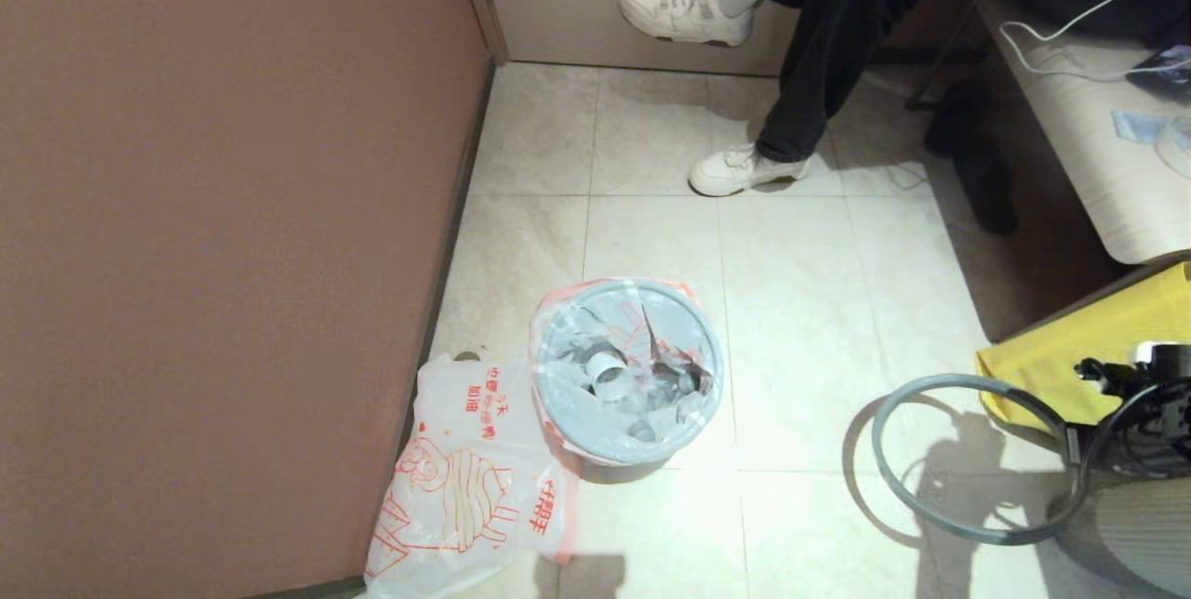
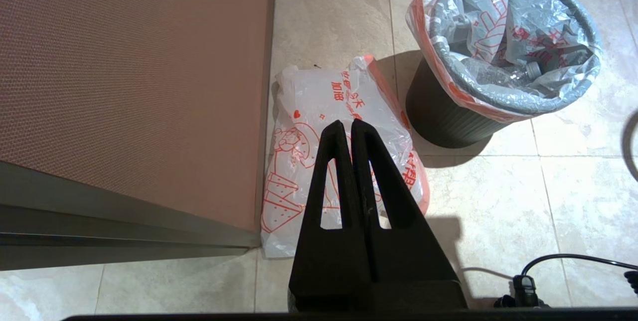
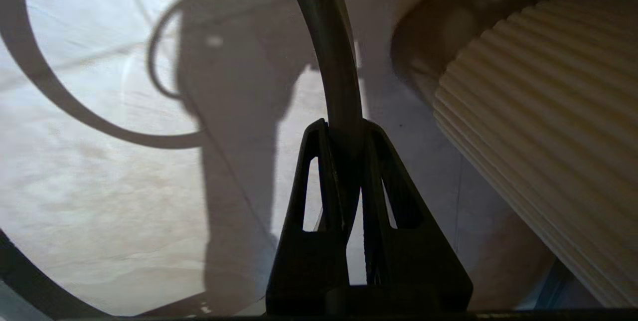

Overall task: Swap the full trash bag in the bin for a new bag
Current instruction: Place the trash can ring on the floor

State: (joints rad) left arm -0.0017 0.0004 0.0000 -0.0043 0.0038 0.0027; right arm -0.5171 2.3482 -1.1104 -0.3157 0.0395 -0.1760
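Observation:
The dark bin (image 2: 443,121) stands on the tiled floor with the full trash bag (image 1: 623,366) inside it. The bag's mouth is folded out over the bin's top, and bottles and a white roll show inside. The new bag (image 1: 465,487) lies flat on the floor between the bin and the brown wall. My left gripper (image 2: 347,124) hangs shut and empty above the new bag (image 2: 319,111). My right gripper (image 3: 344,129) is shut on the grey ring rim (image 3: 331,62), holding the ring (image 1: 968,459) low over the floor to the right of the bin.
A brown wall (image 1: 223,236) runs along the left. A seated person's legs and white shoes (image 1: 744,171) are beyond the bin. A yellow bag (image 1: 1098,348) and a pale ribbed object (image 3: 548,126) sit at the right, close to the ring. A black cable (image 2: 548,266) lies on the floor.

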